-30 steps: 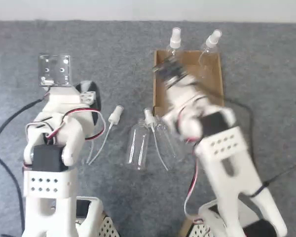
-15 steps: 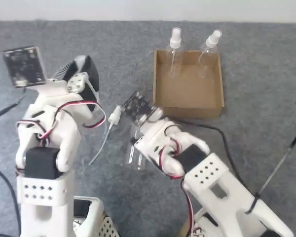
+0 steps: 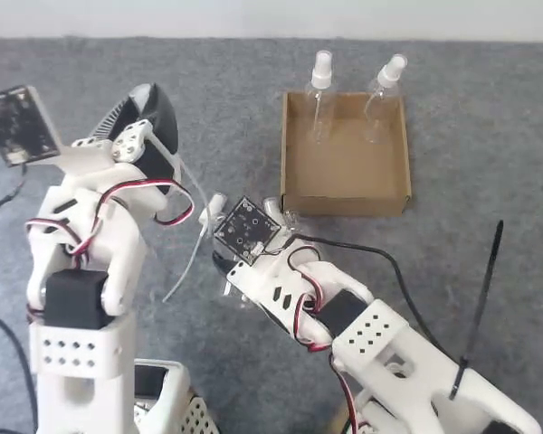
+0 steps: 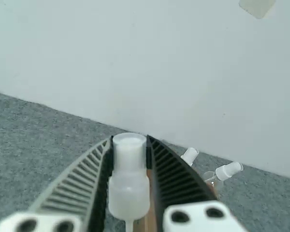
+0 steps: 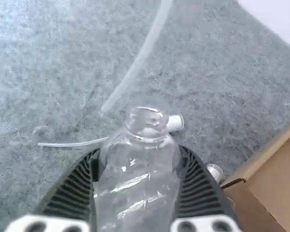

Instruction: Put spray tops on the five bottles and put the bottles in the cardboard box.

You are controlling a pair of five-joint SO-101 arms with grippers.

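- Seen from above, two capped bottles (image 3: 320, 90) (image 3: 385, 86) stand against the far wall of the cardboard box (image 3: 344, 201), their white tops poking over the rim. That looks like two of the five finished
- On the grey carpet (image 3: 489, 108) in front of the box, the right gripper (image 3: 224, 271) is down low over the clear bottles lying there. A loose spray top (image 3: 214, 210) lies just beside it, trailing its thin tube
- The left gripper (image 3: 149, 107) hangs raised above the carpet, well apart from the box
- From the left wrist, the left gripper (image 4: 129, 145) has its claw closed narrow on a spray top (image 4: 129, 179), which is held upright between the two jaws. The two capped bottles (image 4: 189, 155) (image 4: 228, 170) show far behind
- From the right wrist, the right gripper (image 5: 139, 154) has its claw drawn in against both sides of an open bottle (image 5: 135, 186), neck bare and pointing outward. Another spray top (image 5: 175, 123) lies on the carpet just past the neck, and a corner of the cardboard box (image 5: 268, 181) sits near
- By this reckoning a third bottle and its top are each in hand but not yet joined. How many bottles remain under the right arm cannot be told
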